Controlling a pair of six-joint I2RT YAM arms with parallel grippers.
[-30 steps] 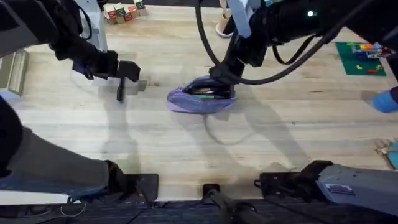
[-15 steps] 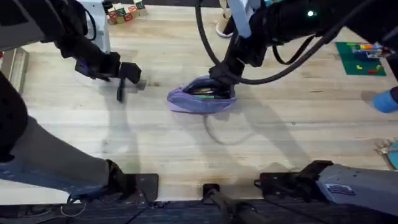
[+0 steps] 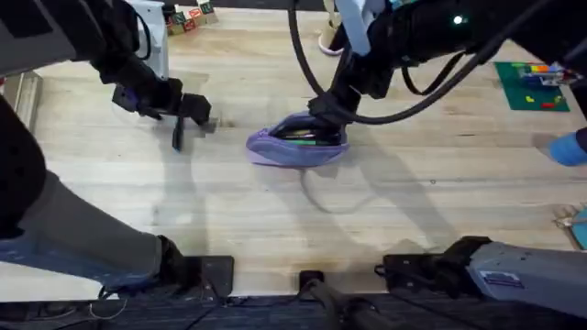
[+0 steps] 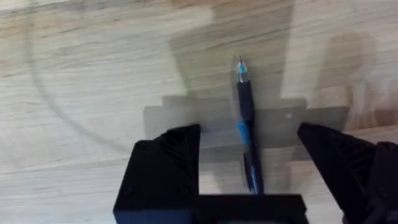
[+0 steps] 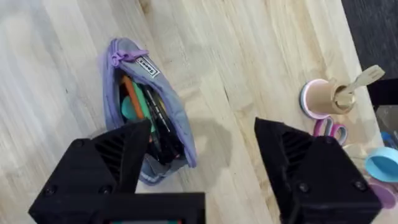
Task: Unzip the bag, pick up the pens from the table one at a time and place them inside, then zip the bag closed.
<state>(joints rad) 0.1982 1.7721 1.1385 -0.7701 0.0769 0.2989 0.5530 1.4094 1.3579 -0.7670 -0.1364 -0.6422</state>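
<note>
The left end effector (image 4: 249,163) hangs over the desk (image 3: 275,220) with its two black fingers (image 4: 168,165) spread wide apart, gripping nothing. Between them — lying flat on the wood — is a black pen (image 4: 245,127) with a blue band and a clear tip; neither finger touches it. From overhead this end effector (image 3: 188,112) sits at the far left part of the desk, the pen (image 3: 177,134) just below it, well apart from the bag.

The right end effector (image 5: 202,168) is also parted, its fingers empty, hovering directly above one end of the bag (image 5: 177,124). The lilac bag (image 3: 298,147) lies near the middle of the desk, its zipper open — several pens (image 5: 146,115) already rest inside, dark, orange and green among them.
</note>
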